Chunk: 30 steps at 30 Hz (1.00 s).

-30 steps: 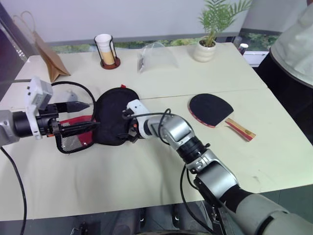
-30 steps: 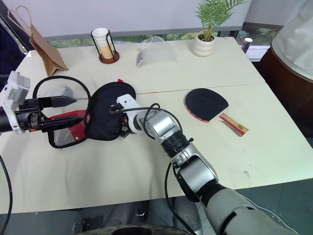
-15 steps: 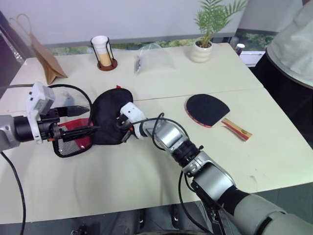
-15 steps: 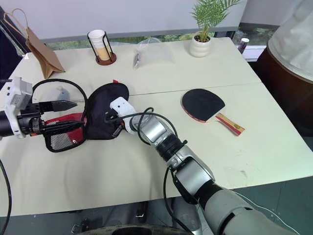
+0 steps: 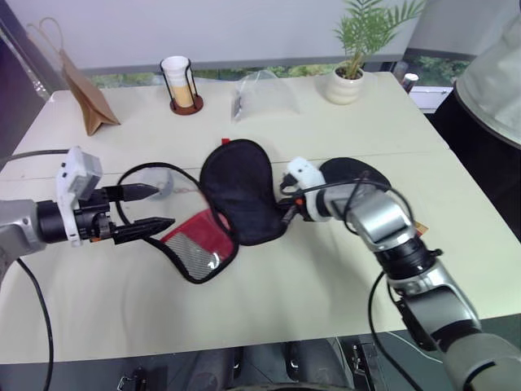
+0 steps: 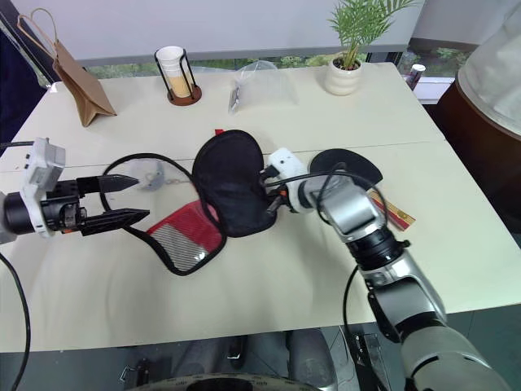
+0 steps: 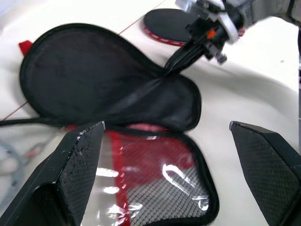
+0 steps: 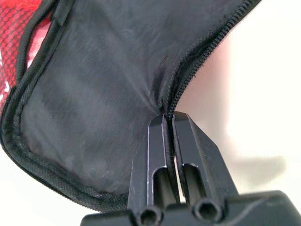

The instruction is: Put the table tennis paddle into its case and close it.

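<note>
Case [image 8: 94,94] edge pinched in right tool [image 8: 168,125], seen from wrist.

You're looking at matt black woven cloth on the case [image 5: 241,195], its red panel part mesh under glossy clear film. Paddle [image 5: 350,171] rubber's dull black; table [image 5: 269,285] smooth cream, paper bag [image 5: 88,102] brown kraft.

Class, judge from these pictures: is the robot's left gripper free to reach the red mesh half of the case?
Probably yes. The left gripper hangs open right beside the red mesh half, with its fingertips over the clear window. The right gripper pinches the black flap farther off.
</note>
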### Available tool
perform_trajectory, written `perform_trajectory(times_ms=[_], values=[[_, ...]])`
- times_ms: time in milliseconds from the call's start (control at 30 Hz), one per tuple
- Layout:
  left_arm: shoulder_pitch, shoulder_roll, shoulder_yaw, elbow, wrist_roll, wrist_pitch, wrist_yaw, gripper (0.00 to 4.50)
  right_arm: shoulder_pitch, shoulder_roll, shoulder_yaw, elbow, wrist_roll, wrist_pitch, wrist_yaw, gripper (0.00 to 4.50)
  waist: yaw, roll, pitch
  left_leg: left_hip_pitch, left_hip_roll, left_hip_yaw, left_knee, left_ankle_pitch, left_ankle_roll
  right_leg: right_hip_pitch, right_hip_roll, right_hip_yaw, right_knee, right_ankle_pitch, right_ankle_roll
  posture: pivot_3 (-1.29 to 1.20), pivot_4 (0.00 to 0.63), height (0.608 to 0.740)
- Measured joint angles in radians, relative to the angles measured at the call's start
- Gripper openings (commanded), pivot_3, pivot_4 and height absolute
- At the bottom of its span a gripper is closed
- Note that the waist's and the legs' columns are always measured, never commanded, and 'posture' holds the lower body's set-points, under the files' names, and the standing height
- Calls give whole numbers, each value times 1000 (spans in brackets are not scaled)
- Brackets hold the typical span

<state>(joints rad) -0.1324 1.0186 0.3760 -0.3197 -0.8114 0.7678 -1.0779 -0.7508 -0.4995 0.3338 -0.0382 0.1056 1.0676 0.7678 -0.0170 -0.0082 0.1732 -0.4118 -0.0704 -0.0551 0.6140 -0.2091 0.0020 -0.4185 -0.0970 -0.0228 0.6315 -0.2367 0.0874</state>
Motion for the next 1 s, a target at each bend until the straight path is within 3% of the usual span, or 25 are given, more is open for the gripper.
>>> perform_trajectory(times_ms=[300,567,667,900,1000], values=[[9,-19,-11,-18,7,-9,7,4414,69,-204,-27,-13,42,-59,124,54,5,-1,1,-5,0,0,2,0,1,-2,-1,-1,-2,0,0,0,150,734],[-4,-22,-49,-19,15,-10,11,4414,60,-196,-22,59,59,-67,170,54,4,-1,1,-10,0,0,3,0,1,-6,-1,-1,-2,0,0,0,150,734],[-17,-23,-49,-19,15,-10,14,4414,60,-186,-22,62,63,-50,160,931,5,-1,1,-11,0,-1,3,0,1,-7,-1,-2,-2,0,0,0,150,734],[-22,-29,-56,-35,15,-10,19,4414,56,-209,-38,65,62,-72,134,4453,7,-1,1,-11,0,-1,4,0,1,-7,-1,-2,-2,0,0,0,150,734],[-26,-35,-72,-39,15,-10,21,4414,56,-293,-81,53,63,-99,144,4453,12,0,1,-14,0,-1,7,0,1,-7,-1,-3,-2,0,0,0,150,734]])
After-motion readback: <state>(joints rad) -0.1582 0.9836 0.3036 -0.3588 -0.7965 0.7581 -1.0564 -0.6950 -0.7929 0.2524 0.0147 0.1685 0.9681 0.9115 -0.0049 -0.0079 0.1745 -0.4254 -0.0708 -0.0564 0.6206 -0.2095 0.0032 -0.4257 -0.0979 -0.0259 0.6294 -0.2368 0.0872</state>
